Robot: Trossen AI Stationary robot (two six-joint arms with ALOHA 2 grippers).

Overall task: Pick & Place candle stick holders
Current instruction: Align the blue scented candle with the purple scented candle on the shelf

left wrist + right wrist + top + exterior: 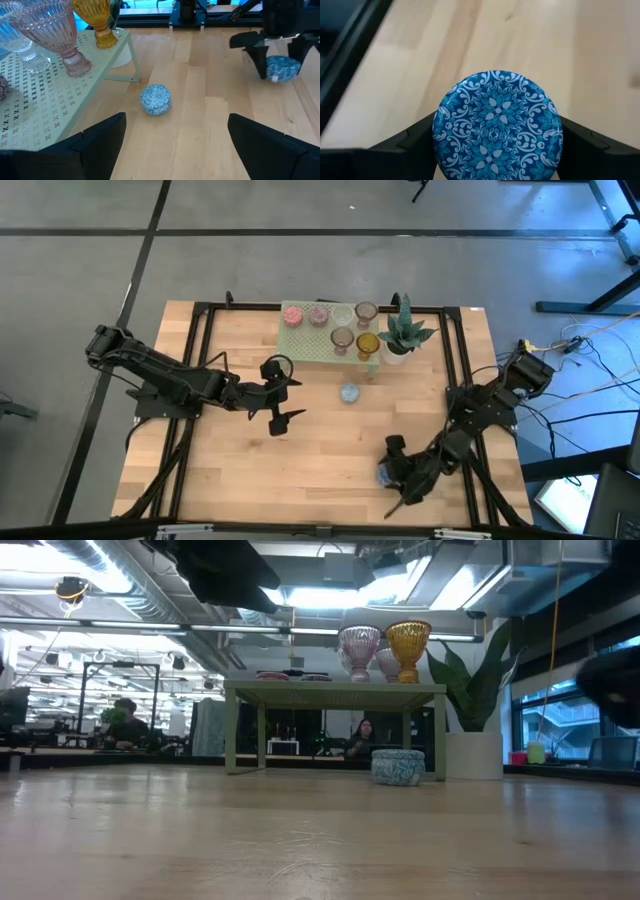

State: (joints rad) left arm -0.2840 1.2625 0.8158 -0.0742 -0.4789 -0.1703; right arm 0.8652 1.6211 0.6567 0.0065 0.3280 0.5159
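Observation:
My right gripper (392, 478) is near the table's front right and is shut on a blue patterned candle stick holder (497, 125), also seen in the left wrist view (283, 68). A second blue holder (349, 392) stands on its base on the wood in front of the pale green stand (300, 345). Several glass holders, among them pink (50, 30) and amber (97, 20), stand on the stand's top. My left gripper (280, 395) hovers open at mid-table left, pointing at the loose blue holder (155, 99). My right gripper pinches the blue holder's round side wall (437, 135) between its two fingers (412, 145), one on each opposite side. The fingers come slanting down from the table's right. The patterned round face looks up at the wrist camera. Whether its base is on the table I cannot tell.
A spiky potted plant (403, 335) stands at the stand's right end. A black frame (205, 340) runs round the table's edges. Bare wood (320, 460) lies between the two grippers. People sit in the room beyond (362, 732).

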